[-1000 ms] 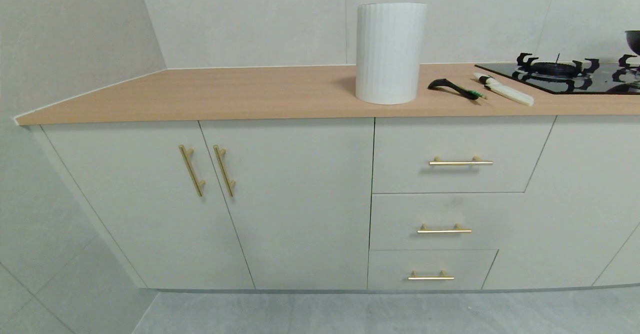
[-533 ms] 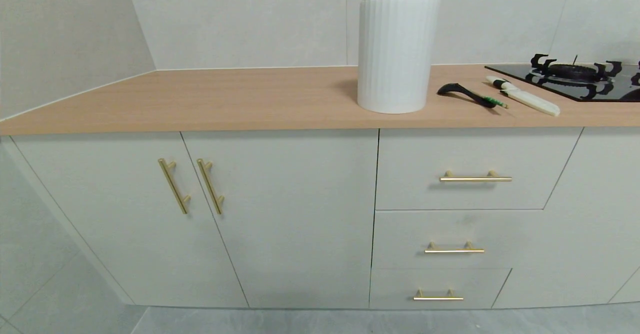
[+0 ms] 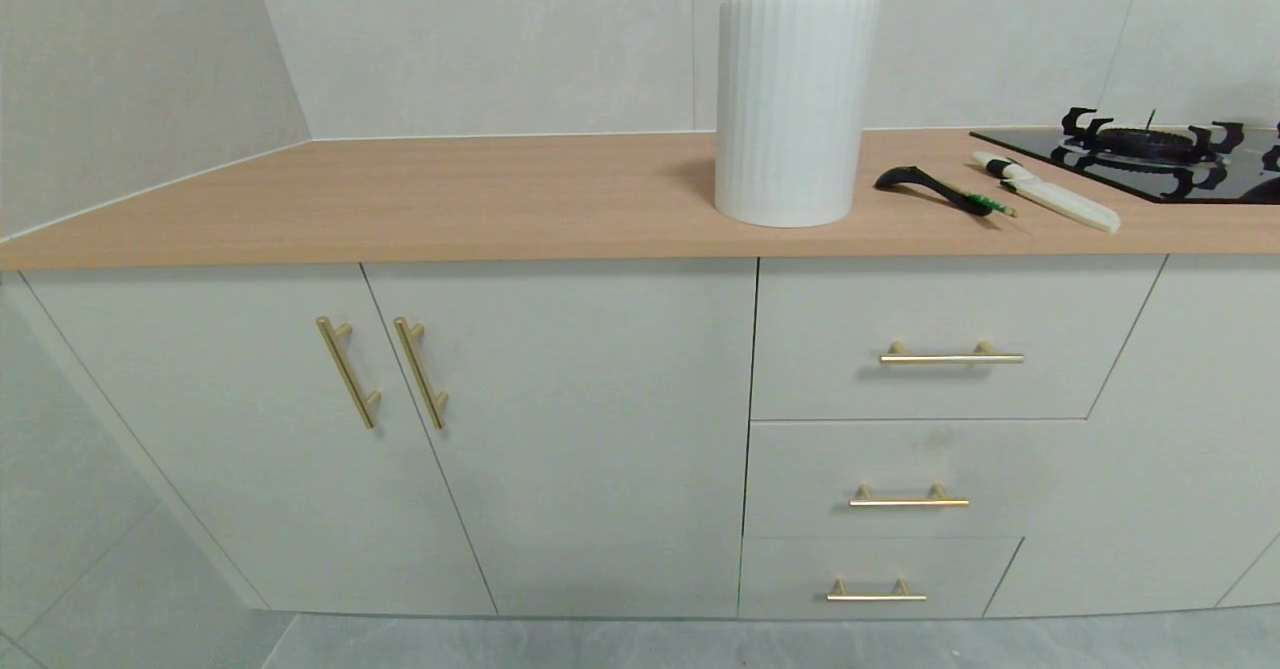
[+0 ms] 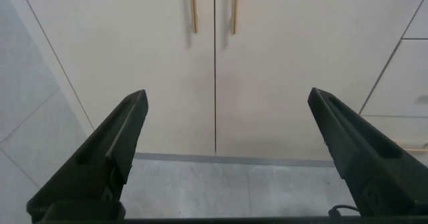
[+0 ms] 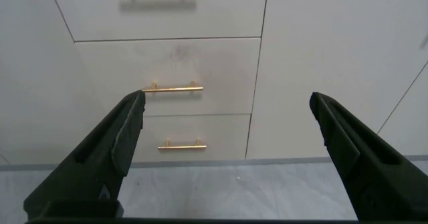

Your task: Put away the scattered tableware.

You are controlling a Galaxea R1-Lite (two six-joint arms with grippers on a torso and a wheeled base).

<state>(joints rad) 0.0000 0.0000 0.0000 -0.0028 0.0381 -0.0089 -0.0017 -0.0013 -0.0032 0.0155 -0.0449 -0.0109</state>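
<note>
On the wooden countertop (image 3: 450,194) stands a tall white ribbed holder (image 3: 795,109). Just right of it lie a black utensil with a green handle end (image 3: 935,190) and a white knife with a black-banded handle (image 3: 1050,205). My left gripper (image 4: 224,103) is open, held low in front of the double cabinet doors (image 4: 214,70), nothing between its fingers. My right gripper (image 5: 224,107) is open too, low before the drawer fronts (image 5: 167,73), also holding nothing.
A black gas hob (image 3: 1150,154) with pan supports sits at the counter's right end. Below are two doors with gold handles (image 3: 385,374) and three drawers with gold handles (image 3: 950,357). The wall meets the counter at the left corner. Grey tiled floor lies below.
The head camera shifted between one second and half a second ago, so the counter appears lower and larger; since then the picture holds still. Nothing on the counter has moved.
</note>
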